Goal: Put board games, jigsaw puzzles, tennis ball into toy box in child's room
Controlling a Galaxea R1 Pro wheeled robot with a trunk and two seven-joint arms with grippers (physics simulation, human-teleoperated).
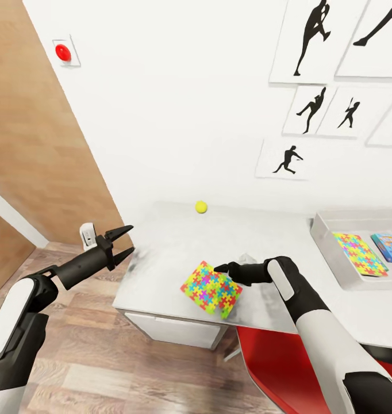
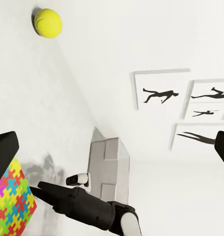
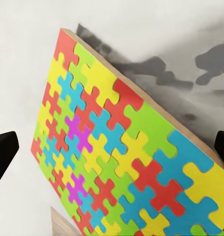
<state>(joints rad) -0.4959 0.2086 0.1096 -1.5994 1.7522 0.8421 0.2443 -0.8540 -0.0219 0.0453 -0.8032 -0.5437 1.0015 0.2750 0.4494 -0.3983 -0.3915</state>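
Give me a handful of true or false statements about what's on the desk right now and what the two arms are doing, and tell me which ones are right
1. The tennis ball sits on the table near the wall. True.
2. The toy box holds nothing. False: a jigsaw puzzle in the box and a light blue board game already lie inside it.
3. The right gripper is at the upper edge of the jigsaw puzzle on the table. True.
4. The left gripper is clamped on the tennis ball. False: its fingers are spread and hold nothing, off the table's left end.
5. The jigsaw puzzle on the table lies against the toy box. False: bare table separates them.
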